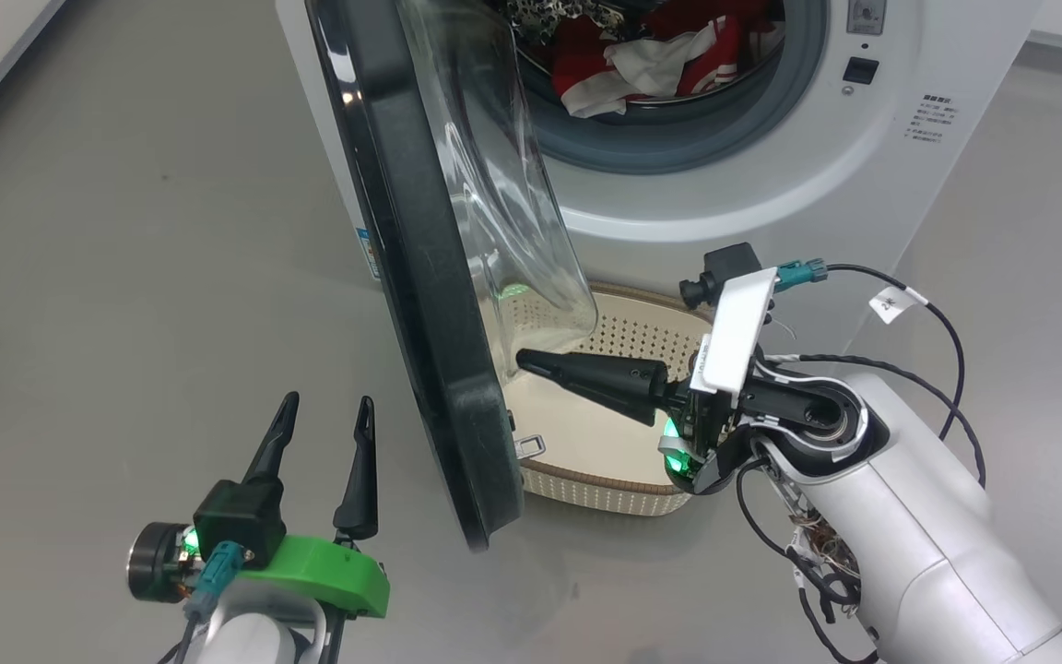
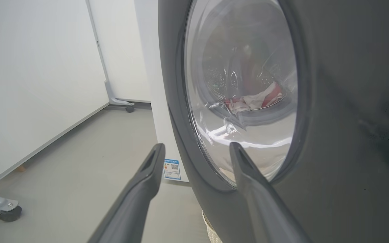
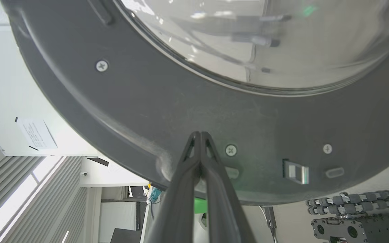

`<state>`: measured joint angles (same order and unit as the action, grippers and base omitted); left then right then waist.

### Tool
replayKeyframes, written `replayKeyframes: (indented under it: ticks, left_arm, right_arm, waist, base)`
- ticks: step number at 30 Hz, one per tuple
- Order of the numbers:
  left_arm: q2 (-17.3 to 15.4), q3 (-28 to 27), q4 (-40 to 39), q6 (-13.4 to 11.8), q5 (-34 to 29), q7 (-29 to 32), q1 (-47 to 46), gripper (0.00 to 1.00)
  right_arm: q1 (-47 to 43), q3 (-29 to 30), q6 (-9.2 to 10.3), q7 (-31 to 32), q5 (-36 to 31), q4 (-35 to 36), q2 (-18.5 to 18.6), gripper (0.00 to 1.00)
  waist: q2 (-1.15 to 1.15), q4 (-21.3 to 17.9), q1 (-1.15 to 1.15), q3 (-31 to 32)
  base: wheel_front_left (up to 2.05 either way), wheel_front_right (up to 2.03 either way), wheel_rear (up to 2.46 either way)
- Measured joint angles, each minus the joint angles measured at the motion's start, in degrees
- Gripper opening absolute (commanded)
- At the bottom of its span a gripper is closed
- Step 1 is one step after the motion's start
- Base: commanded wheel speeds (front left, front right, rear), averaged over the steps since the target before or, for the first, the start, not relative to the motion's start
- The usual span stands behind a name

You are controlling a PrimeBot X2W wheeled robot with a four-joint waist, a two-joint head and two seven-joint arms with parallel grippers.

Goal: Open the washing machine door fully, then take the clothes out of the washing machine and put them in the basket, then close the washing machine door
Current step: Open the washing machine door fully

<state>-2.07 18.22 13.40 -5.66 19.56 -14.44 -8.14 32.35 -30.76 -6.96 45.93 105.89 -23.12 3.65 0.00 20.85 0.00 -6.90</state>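
- The washing machine is seen up top.
- The washing machine door is swung partway out.
- The basket is parked on the floor below the drum opening.
- The clothes are piled in the drum.
- The right end effector is pinched together on nothing, tips at the door's inner face.
- The left end effector is spread wide, empty, just outside the door.

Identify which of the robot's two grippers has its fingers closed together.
The right gripper, fingers pressed together at the washing machine door; the left gripper is spread open.
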Motion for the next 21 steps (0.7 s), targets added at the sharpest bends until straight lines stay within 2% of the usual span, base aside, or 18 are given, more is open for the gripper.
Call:
replayKeyframes:
  ticks: [9, 10, 11, 12, 21]
  left_arm:
    - [0.0, -0.8, -0.3, 0.0, -0.4, 0.0, 0.0, 1.00]
    - [0.0, -0.9, -0.3, 0.0, -0.5, 0.0, 0.0, 1.00]
    - [0.0, -1.0, -0.3, 0.0, -0.5, 0.0, 0.0, 1.00]
    - [0.0, -1.1, -0.3, 0.0, -0.5, 0.0, 0.0, 1.00]
    - [-0.1, -2.2, -0.3, 0.0, -0.6, 0.0, 0.5, 1.00]
  right_arm:
    - [-1.9, 5.3, -0.01, -4.2, 0.3, 3.9, 0.6, 0.00]
    - [-2.4, 6.0, -0.01, -4.9, 0.3, 4.5, 0.9, 0.34]
    - [-2.8, 6.6, -0.01, -5.5, 0.3, 4.9, 1.2, 0.82]
    - [-3.4, 7.2, -0.01, -6.2, -0.2, 5.4, 1.7, 1.00]
    - [-10.1, 12.2, -0.01, -13.7, -4.5, 9.2, 4.0, 1.00]
  waist:
    - [0.00, -1.0, 0.00, -0.3]
    - [0.00, -1.1, 0.00, -0.3]
    - [0.00, -1.2, 0.00, -0.3]
    - [0.00, -1.3, 0.00, -0.3]
    - [0.00, -2.2, 0.00, 0.5]
  base:
    - [0.00, 0.00, 0.00]
    - [0.00, 0.00, 0.00]
    - [0.00, 0.00, 0.00]
    - [0.00, 0.00, 0.00]
    - [0.00, 0.00, 0.00]
